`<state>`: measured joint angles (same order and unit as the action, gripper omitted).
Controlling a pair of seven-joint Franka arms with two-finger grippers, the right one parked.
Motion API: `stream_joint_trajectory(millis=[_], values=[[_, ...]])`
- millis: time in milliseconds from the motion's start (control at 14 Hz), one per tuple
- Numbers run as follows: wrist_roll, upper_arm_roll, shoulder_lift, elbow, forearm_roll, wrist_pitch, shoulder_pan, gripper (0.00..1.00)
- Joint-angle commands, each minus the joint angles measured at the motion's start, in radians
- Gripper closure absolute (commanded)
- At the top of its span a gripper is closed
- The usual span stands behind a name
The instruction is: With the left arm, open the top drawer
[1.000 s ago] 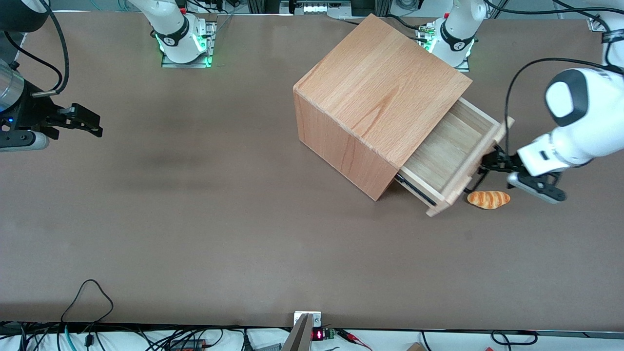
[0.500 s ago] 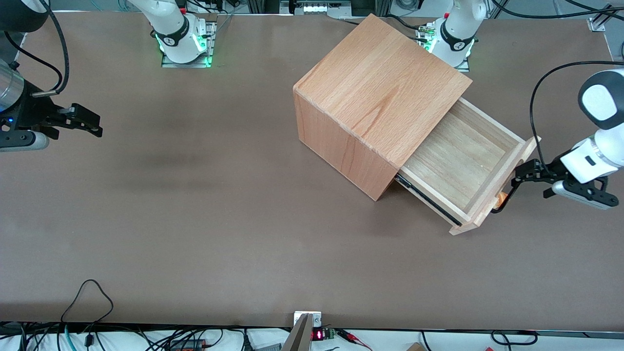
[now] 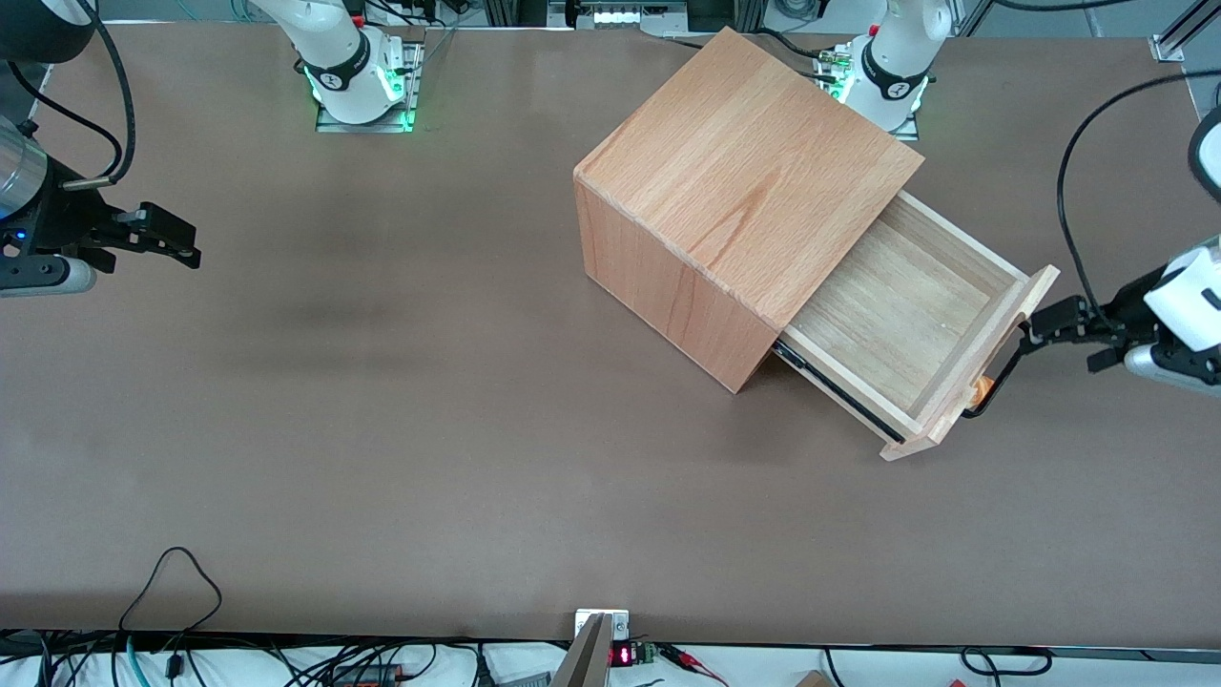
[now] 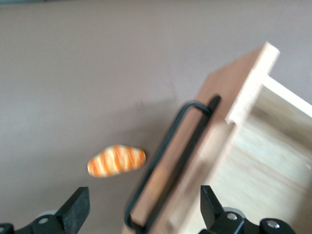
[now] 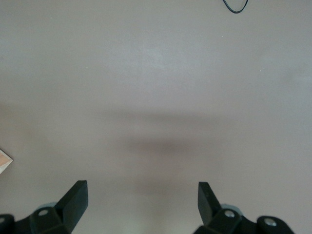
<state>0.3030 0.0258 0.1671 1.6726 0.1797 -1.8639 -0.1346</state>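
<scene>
The top drawer (image 3: 897, 320) of the wooden cabinet (image 3: 754, 181) stands pulled far out, and its inside is empty. Its black loop handle (image 3: 997, 377) sits on the flat front panel (image 3: 987, 348). My left gripper (image 3: 1047, 321) is open and holds nothing, just off the handle's upper end, toward the working arm's end of the table. In the left wrist view the gripper (image 4: 144, 195) has its fingers wide apart, with the handle (image 4: 165, 161) and the drawer front (image 4: 234, 87) ahead of them and not touched.
A small orange striped bread roll (image 4: 117, 160) lies on the table beside the drawer front. In the front view it (image 3: 983, 389) shows only as a sliver under the handle. The left arm's black cable (image 3: 1068, 191) arcs above the gripper.
The drawer slid much farther out of the cabinet. The gripper then rose away from the handle and drew back a little toward the working arm's end of the table.
</scene>
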Motion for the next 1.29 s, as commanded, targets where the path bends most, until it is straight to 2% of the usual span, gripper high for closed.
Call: stream_joint_trajectory(millis=[0, 214, 429, 786, 1214], values=[[-0.146, -0.007, -0.127, 0.009, -0.101, 0.155, 0.045, 0.00], [-0.284, -0.039, -0.227, 0.022, -0.166, 0.291, 0.119, 0.00], [-0.329, -0.043, -0.261, 0.052, -0.210, 0.296, 0.141, 0.00], [-0.318, -0.087, -0.270, 0.139, -0.210, 0.204, 0.145, 0.00], [-0.325, -0.087, -0.275, 0.130, -0.200, 0.203, 0.148, 0.00]])
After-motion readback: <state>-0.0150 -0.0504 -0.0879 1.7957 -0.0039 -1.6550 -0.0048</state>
